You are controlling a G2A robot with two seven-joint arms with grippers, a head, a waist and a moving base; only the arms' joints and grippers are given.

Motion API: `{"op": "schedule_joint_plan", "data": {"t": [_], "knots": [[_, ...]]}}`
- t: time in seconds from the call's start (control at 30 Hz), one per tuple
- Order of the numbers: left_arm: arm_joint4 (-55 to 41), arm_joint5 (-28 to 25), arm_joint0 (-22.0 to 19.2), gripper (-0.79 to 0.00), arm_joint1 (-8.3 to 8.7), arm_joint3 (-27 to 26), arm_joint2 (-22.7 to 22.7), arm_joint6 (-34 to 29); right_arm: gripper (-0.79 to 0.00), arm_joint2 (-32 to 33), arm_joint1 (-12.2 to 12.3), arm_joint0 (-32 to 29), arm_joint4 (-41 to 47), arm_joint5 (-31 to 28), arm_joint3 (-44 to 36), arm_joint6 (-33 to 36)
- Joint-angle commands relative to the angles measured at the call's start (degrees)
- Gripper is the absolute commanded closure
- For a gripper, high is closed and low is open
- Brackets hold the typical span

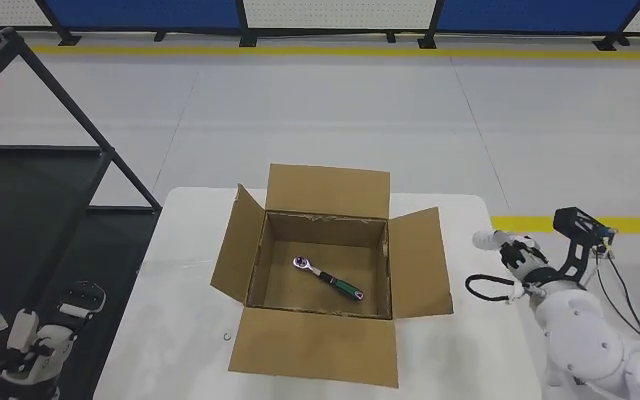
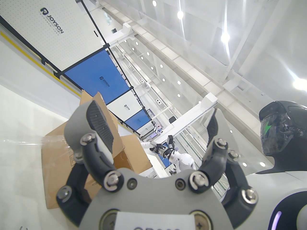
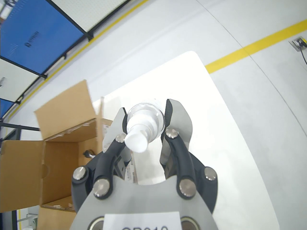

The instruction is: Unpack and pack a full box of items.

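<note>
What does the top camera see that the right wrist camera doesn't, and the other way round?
Top view: the cardboard box's four flaps all folded open, and the whole ratchet wrench lying on its floor. Right wrist view: the pump bottle's white pump head up close, clamped in the right gripper. Both: the open box, the wrench's metal head and the white table.

You see a brown cardboard box point(image 1: 327, 190) mid-table point(image 1: 455, 345), all four flaps folded out. On its floor a ratchet wrench point(image 1: 327, 277) with a green-and-black handle lies flat, diagonal. A clear, white-headed pump bottle point(image 3: 144, 124) sits clamped in the right gripper point(image 3: 146, 108), just outside the box.
</note>
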Motion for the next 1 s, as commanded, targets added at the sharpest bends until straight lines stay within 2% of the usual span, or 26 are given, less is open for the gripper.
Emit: {"op": "schedule_joint_plan", "data": {"t": [0.0,0.1,0.43,0.53,0.8,0.97], "knots": [[0.0,0.0,0.0,-0.785,0.0,0.0,0.0,0.0,0.0,0.43,0.38,1.24,-2.47,-0.56,4.62,1.53],[0.0,0.0,0.0,-0.785,0.0,0.0,0.0,0.0,0.0,0.0,0.89,2.8,-4.12,-3.7,9.11,4.53],[0.0,0.0,0.0,-0.785,0.0,0.0,0.0,0.0,0.0,-0.2,0.9,2.45,-4.49,-3.85,9.27,3.68],[0.0,0.0,0.0,-0.785,0.0,0.0,0.0,0.0,0.0,-2.18,0.98,2.39,-9.43,-1.62,11.08,2.06],[0.0,0.0,0.0,-0.785,0.0,0.0,0.0,0.0,0.0,-5.56,1.32,5.97,-18.24,1.38,16.38,7.74],[0.0,0.0,0.0,-0.785,0.0,0.0,0.0,0.0,0.0,-6.12,1.45,7.81,-20.05,1.5,20.25,9.32]]}}
